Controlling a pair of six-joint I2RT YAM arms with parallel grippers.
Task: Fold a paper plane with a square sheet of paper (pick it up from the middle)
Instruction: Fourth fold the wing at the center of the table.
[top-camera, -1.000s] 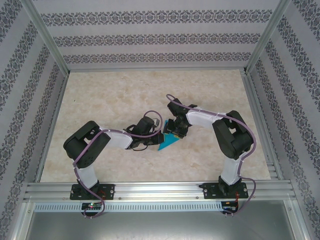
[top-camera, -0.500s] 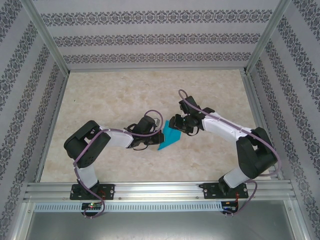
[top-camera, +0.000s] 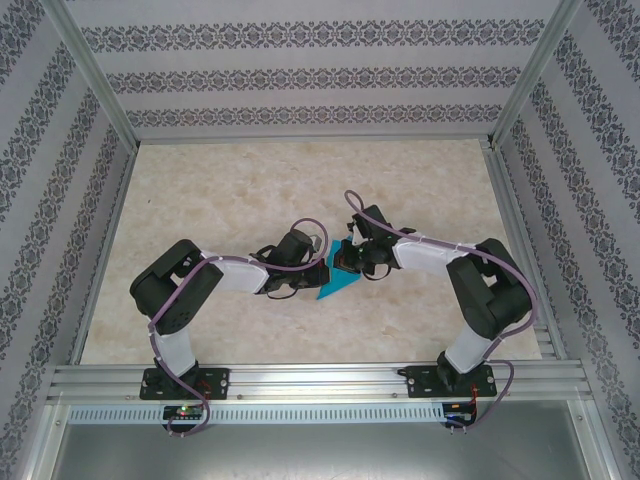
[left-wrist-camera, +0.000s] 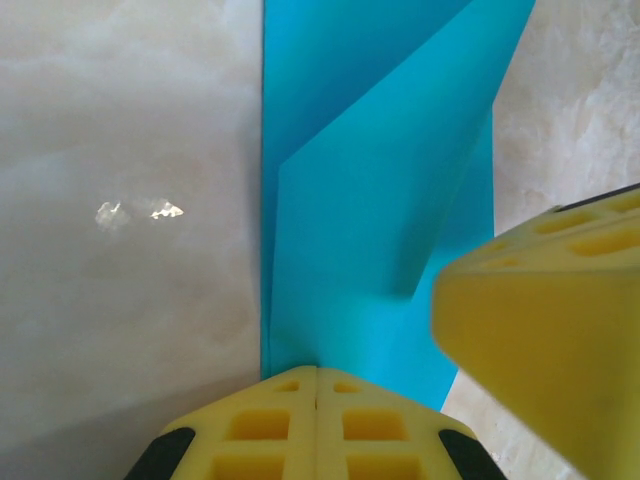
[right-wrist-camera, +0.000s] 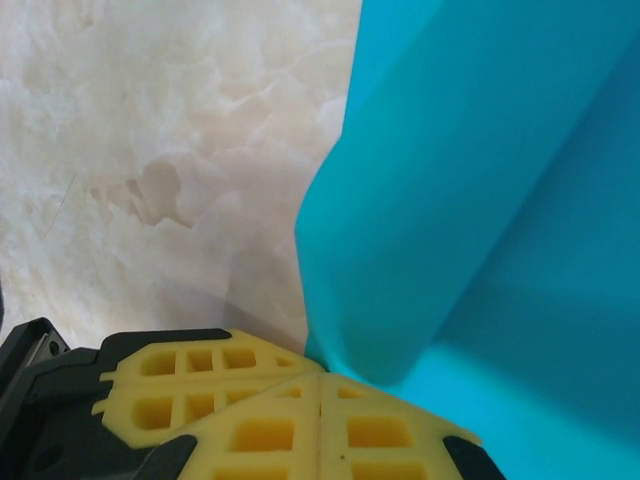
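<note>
Presently the teal paper (left-wrist-camera: 380, 200) is pinched by the right hand (right-wrist-camera: 320, 375), its edge touched by the closed left hand (left-wrist-camera: 317, 372).

The sheet of paper (top-camera: 333, 283) lies on the tabletop (top-camera: 220, 190), just toward 6 o'clock from its middle, with one tip reaching toward 7 o'clock. The left end effector (top-camera: 318, 266) meets the sheet's edge at 9 o'clock. The right end effector (top-camera: 350, 262) sits over the sheet's 12 o'clock end, with a raised flap at its fingertips. The two end effectors stand just beside each other with the sheet between them. In the left wrist view the right one comes in at 4 o'clock.
</note>
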